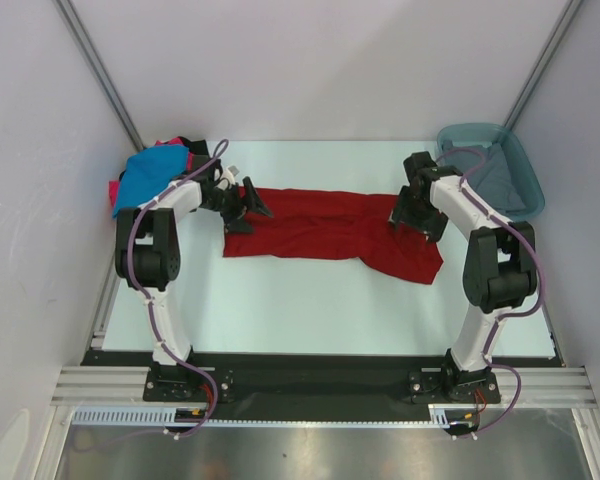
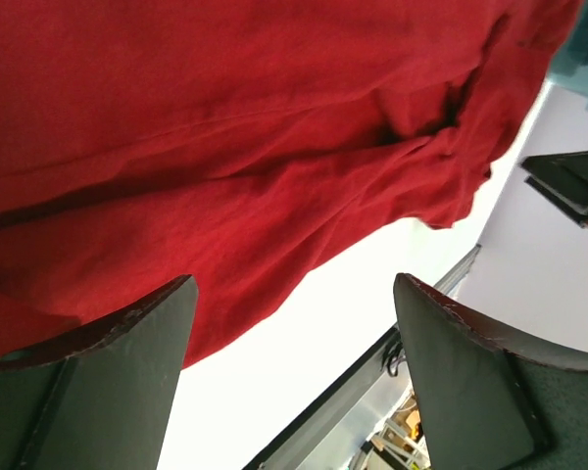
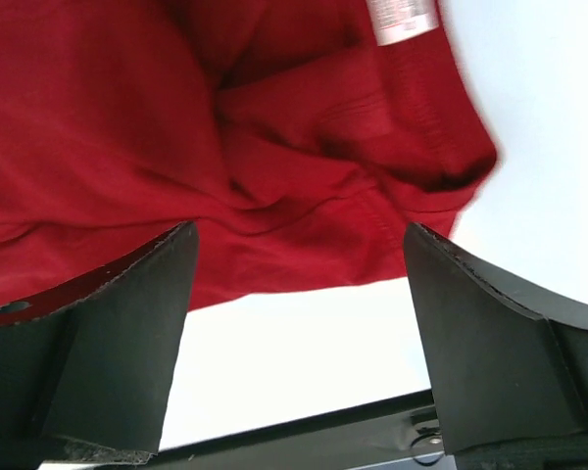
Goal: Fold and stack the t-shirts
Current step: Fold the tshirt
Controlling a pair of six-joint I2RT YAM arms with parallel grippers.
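As left hand (image 2: 294, 284) and right hand (image 3: 299, 227) gape empty, creased red t-shirt (image 1: 330, 225) seems folded.

Teal plastic tub (image 1: 528, 172) at the white table's (image 1: 310, 310) far-right corner

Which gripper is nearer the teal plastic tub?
Right. The right gripper hovers beside the teal plastic tub; the left gripper is across the dark red cloth shirt.

The tag (image 3: 402, 18) on the dark red t-shirt (image 3: 98, 117) is illegible.
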